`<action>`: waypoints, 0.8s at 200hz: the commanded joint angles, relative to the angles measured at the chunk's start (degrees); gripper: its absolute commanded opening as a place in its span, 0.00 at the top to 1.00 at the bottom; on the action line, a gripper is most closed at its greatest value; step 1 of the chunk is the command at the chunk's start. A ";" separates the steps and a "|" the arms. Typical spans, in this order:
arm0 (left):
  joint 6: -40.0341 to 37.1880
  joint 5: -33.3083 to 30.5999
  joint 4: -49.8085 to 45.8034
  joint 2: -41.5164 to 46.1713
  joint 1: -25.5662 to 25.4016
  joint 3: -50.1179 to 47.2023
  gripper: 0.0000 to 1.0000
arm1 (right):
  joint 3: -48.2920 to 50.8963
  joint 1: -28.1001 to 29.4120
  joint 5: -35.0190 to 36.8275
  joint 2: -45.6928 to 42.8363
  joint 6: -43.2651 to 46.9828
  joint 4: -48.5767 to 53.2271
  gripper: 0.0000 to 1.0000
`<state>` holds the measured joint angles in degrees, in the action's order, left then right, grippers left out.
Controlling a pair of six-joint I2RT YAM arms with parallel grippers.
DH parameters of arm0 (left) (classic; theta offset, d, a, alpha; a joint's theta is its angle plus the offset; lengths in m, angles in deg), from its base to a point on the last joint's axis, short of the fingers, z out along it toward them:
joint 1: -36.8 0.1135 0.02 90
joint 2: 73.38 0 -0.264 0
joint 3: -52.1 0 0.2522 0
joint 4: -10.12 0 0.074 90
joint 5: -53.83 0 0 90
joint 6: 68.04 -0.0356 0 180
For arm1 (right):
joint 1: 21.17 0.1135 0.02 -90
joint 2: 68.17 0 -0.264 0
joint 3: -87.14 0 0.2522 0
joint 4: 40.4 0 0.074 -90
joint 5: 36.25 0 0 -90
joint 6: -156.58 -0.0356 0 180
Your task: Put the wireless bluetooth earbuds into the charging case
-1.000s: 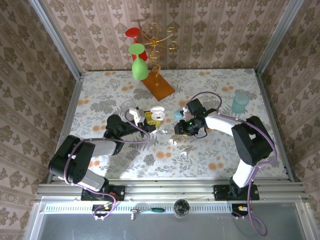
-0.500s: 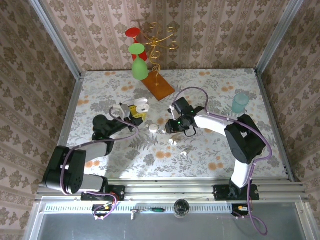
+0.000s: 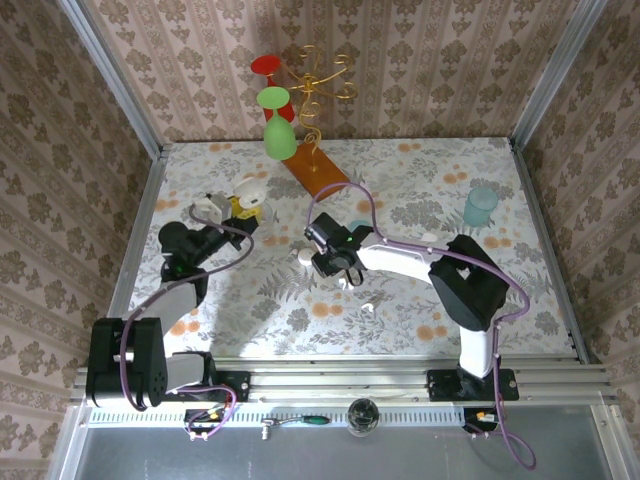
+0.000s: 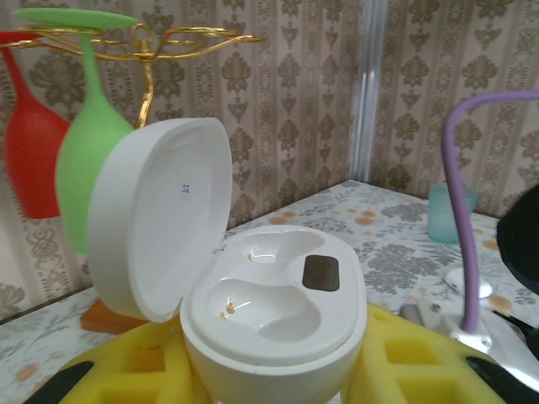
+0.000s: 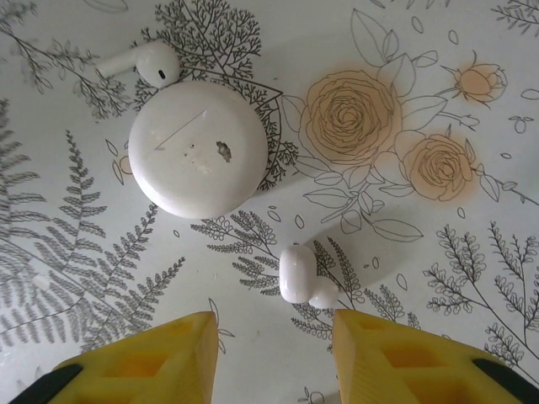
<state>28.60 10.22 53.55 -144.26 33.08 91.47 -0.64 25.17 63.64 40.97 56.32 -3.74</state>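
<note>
left claw [image 4: 271, 374] pinches lid-up white pebble-shaped charging case [image 4: 274, 316] | right claw [image 5: 274, 358] spread above tiny glossy white earbud [image 5: 297, 276], lower centre

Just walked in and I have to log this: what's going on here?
The left gripper holds an open white charging case, both wells empty. The right gripper, open, hovers over a white earbud lying on the table beside a closed round case. No earbud is in yet.
</note>
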 commanded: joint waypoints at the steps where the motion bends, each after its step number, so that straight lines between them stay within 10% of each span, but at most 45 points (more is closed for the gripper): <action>1: -1.72 -0.38 -1.24 0.74 0.83 3.11 0.68 | -3.05 0.69 7.13 2.58 2.70 4.30 0.57; 160: -0.59 0.89 1.91 -1.27 0.83 2.36 0.68 | -12.32 1.25 7.85 11.78 4.37 9.90 0.67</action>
<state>27.75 9.92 52.54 -144.65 33.53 93.55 -10.78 26.03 70.07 51.09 60.43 3.32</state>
